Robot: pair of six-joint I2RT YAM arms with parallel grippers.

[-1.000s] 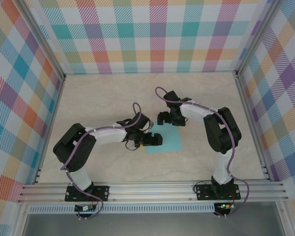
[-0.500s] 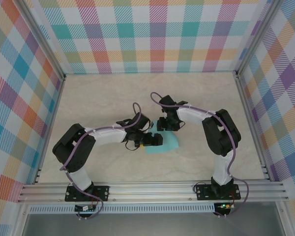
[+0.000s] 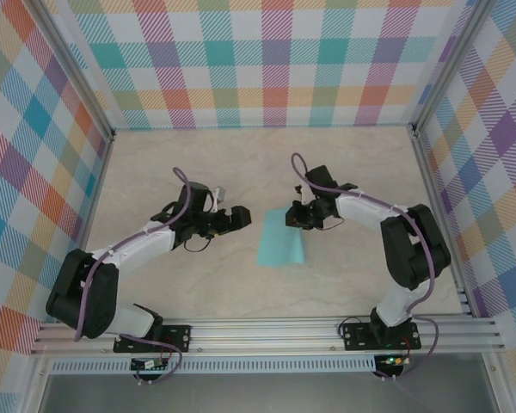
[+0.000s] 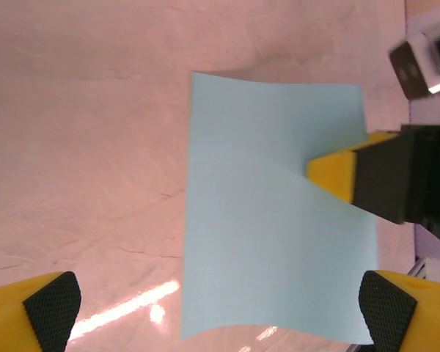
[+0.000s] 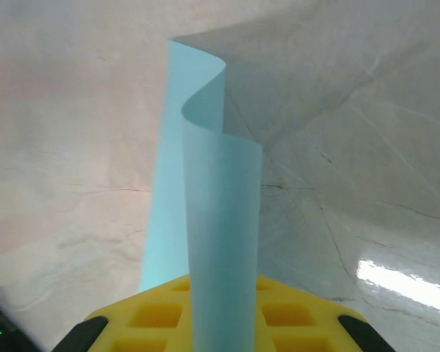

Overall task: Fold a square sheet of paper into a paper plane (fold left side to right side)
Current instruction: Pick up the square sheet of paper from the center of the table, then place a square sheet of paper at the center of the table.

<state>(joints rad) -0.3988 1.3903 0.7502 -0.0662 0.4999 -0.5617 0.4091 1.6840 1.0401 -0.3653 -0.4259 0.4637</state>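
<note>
Square sheet of paper (image 3: 279, 245) lies mid-table (image 3: 181, 172), far-right edge pinched & lifted by the right gripper (image 3: 291, 217). In the right wrist view it curls in an S between the two yellow fingers (image 5: 150, 323); whether the sheet is doubled over can't be told. Left gripper (image 3: 243, 220) hangs just left of the sheet, not touching, jaws spread wide. Bare tabletop all round; plaid walls (image 3: 275, 60) well apart.

Plaid walls (image 3: 275, 64) around pale marbled tabletop (image 3: 198, 163)
</note>
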